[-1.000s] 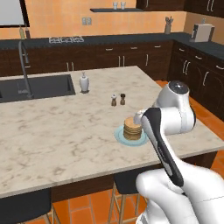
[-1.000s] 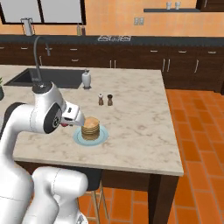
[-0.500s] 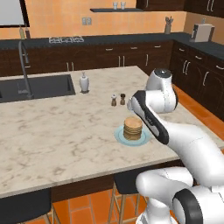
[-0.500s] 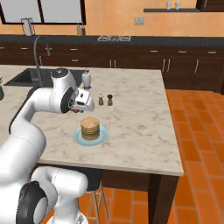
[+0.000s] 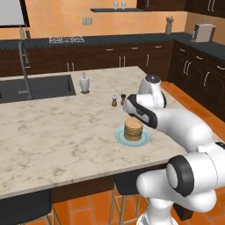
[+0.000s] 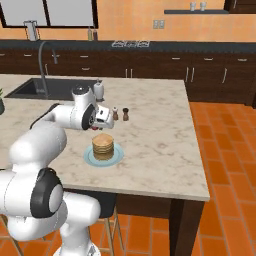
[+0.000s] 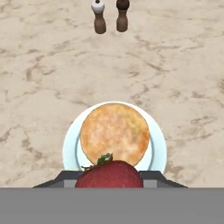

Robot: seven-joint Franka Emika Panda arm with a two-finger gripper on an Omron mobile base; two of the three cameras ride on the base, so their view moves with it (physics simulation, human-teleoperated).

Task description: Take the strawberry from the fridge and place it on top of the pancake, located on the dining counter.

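In the hand view the red strawberry (image 7: pixel 109 174) with its green leaf sits between the dark fingers, and my gripper (image 7: pixel 109 180) is shut on it. Just beyond it, below the hand, lies the tan pancake (image 7: pixel 114 133) on its pale blue plate (image 7: pixel 70 151). From the base views the gripper (image 5: pixel 130 110) (image 6: pixel 106 122) hovers a little above and behind the pancake stack (image 5: pixel 133 129) (image 6: pixel 103 146) on the dining counter (image 5: pixel 66 132) (image 6: pixel 160 150). The fridge is out of view.
Salt and pepper shakers (image 7: pixel 110 16) (image 5: pixel 118 100) (image 6: pixel 120 114) stand just past the plate. A white soap bottle (image 5: pixel 84 82) and the inset sink (image 5: pixel 39 86) with its faucet (image 5: pixel 25 66) are farther left. Bar stools (image 5: pixel 132 184) are tucked under the counter's near edge.
The arm was already out over the counter and has drawn back, carrying the hand with the strawberry up and away from the pancake plate. Pancake and shakers have not moved.
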